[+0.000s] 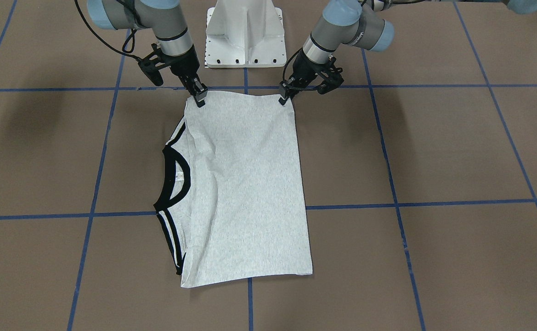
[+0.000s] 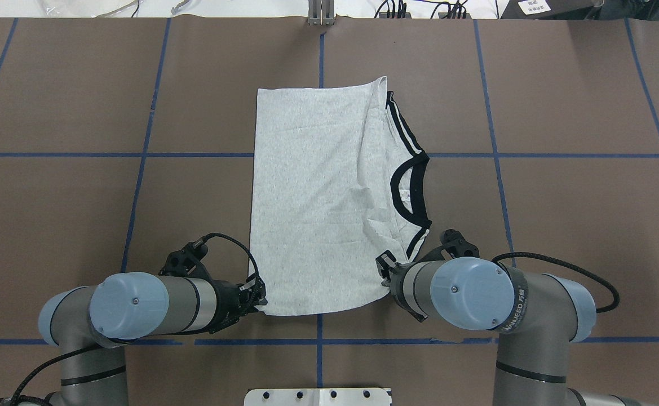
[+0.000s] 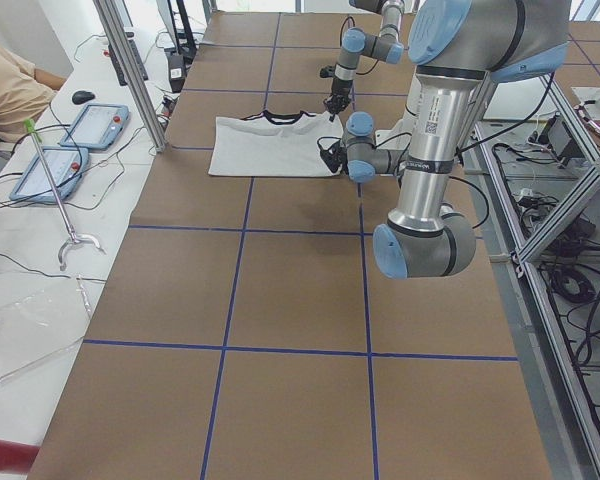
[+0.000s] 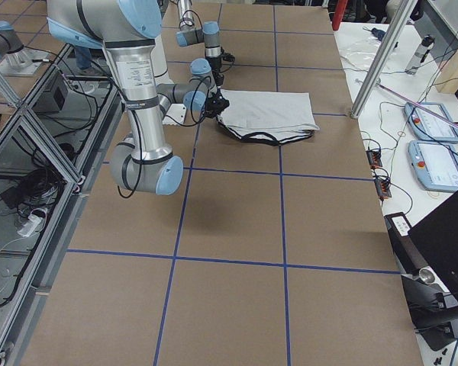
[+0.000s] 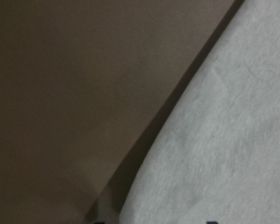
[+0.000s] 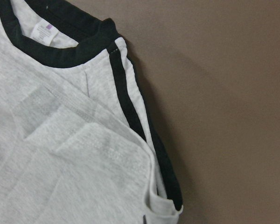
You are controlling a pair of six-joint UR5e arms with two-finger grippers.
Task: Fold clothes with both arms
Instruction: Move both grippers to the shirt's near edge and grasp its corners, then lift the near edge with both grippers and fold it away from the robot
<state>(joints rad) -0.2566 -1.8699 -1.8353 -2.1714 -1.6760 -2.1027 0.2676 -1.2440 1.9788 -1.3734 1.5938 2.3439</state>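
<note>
**A:** Which step is this?

**B:** The T-shirt [image 1: 250, 184] lies flat mid-bench [image 1: 433, 147], sides folded in, collar toward the robot's right. The right end effector [image 1: 200, 99] and left end effector [image 1: 284, 98] sit at its two near corners with tips narrow. The right one pinches cloth; I cannot tell whether the left one actually does.

**A:** Next?

**B:** Probably the crosswise fold: secure both corners, lift together, carry them evenly to the far edge.
</note>
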